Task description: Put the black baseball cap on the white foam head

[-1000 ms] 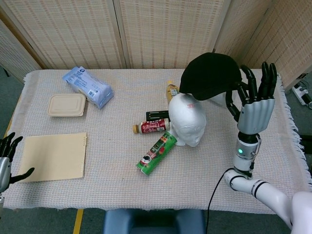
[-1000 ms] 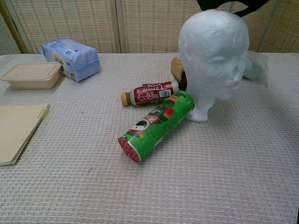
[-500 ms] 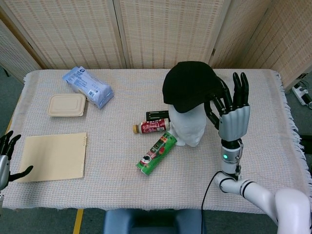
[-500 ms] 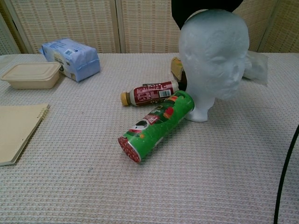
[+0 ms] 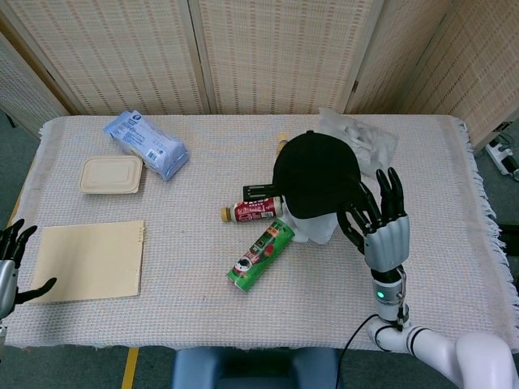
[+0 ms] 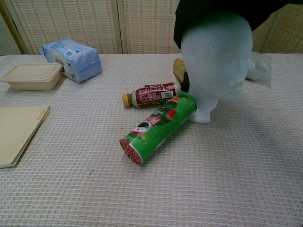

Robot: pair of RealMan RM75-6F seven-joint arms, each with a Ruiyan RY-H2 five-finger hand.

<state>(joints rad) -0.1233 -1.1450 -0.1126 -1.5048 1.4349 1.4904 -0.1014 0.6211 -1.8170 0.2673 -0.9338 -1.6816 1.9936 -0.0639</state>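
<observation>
Black baseball cap (image 5: 315, 174) sits over white foam head (image 6: 215, 61); right hand (image 5: 378, 224) grasping its brim; left hand (image 5: 10, 263) released.

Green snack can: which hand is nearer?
Right. The right hand is just past the foam head from the green snack can; the left hand sits at the table's far left edge.
</observation>
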